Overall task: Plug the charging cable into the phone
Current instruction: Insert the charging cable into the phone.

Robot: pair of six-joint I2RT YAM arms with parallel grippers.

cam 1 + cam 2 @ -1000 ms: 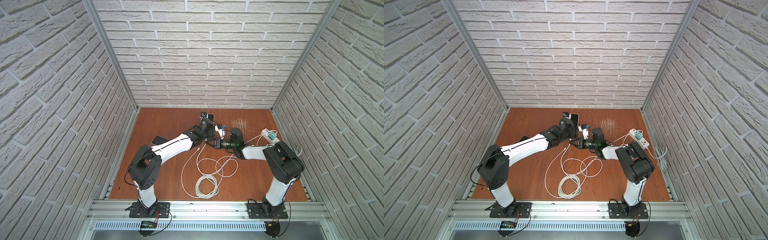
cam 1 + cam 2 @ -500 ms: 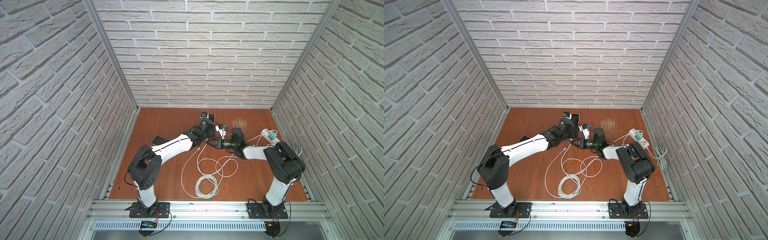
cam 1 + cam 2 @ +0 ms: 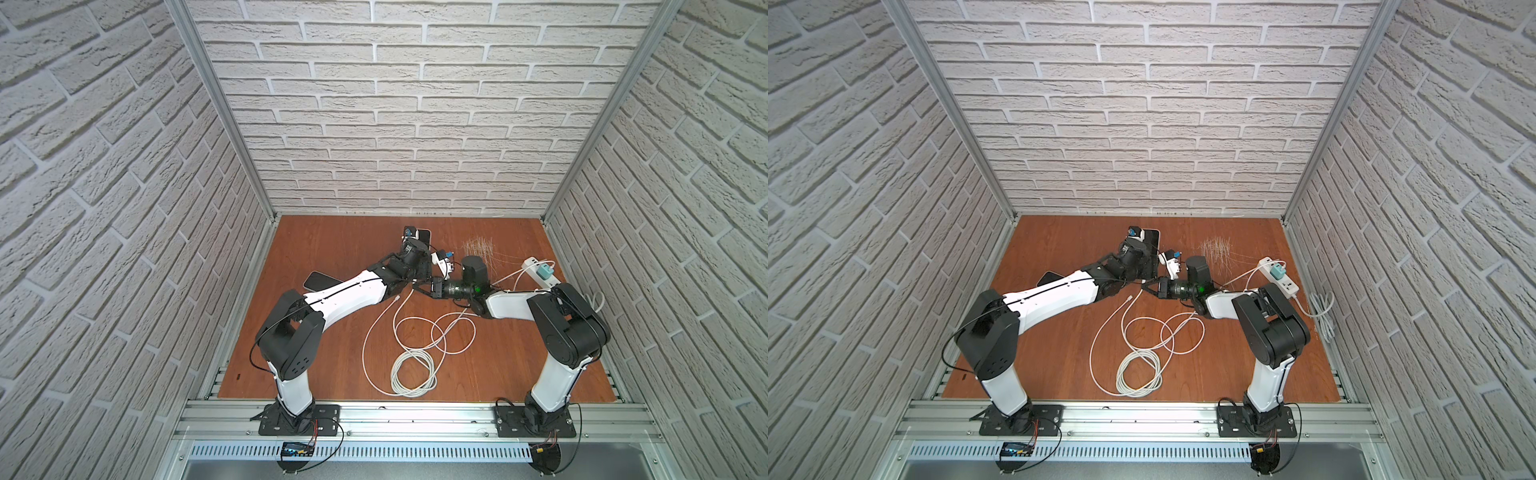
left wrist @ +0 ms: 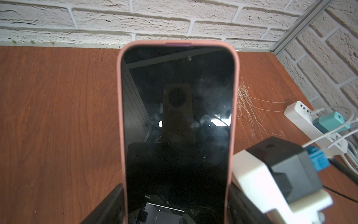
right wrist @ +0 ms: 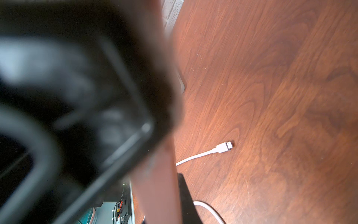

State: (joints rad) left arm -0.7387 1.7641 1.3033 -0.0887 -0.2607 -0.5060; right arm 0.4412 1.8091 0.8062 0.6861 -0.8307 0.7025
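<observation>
Step in hand, as I judge it: presenting the phone, with the cable already in the right gripper.

From the top view, a spare dark phone (image 3: 318, 280) lies flat at 10 o'clock on the table, half under my left arm. The left gripper (image 4: 175, 187) is clamped on the sides of the pink-cased phone (image 4: 176, 108), holding it up near 12 o'clock with its screen facing the wrist camera. The front-camera dot is at the far end, so I take the port to be at the end buried toward the wrist. I can't see it.

Nearer me and to the left of that, near table centre, another plug (image 5: 224, 146) lies loose on the wood, gripped by nothing. The right gripper (image 3: 420, 286) sits close beside the left one with its jaws pressed together. I see a white cable end between them.

My next move would be to keep the right jaws shut on the cable, bring its plug to the phone, then line it up with the port. The left grip may need shifting to expose it.

The cable (image 3: 413, 370) loops and coils at 6 o'clock. Its other end runs toward the power strip (image 3: 536, 270) at 2 o'clock, with pale thin strands (image 3: 478, 247) at 1 o'clock.

The table (image 3: 332, 249) is reddish wood grain, walled by white brick (image 3: 395, 124) on three sides.
</observation>
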